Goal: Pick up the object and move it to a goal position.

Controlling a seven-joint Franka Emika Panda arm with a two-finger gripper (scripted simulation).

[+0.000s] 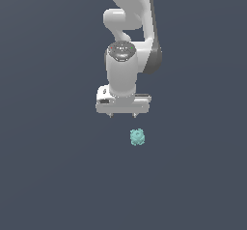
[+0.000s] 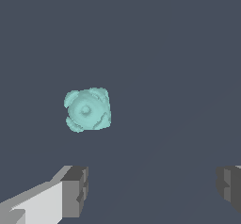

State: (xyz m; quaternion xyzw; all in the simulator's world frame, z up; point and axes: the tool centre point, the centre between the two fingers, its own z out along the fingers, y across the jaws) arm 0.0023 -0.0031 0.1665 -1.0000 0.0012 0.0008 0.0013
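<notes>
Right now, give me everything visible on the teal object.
The teal object is a small, roughly round lump with knobbly protrusions around its edge and a rounded boss at its centre, matte like plastic. It lies alone on the dark grey surface, untouched. The gripper hangs open nearby, not around it: in the wrist view the object sits outside the gap between the fingers.

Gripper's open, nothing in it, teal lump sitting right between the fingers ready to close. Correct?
Not quite. The gripper is open and empty, but the teal lump is not between the fingers. The wrist view shows it lying clear of them, off to one side, and the exterior view shows it apart from the gripper.
</notes>
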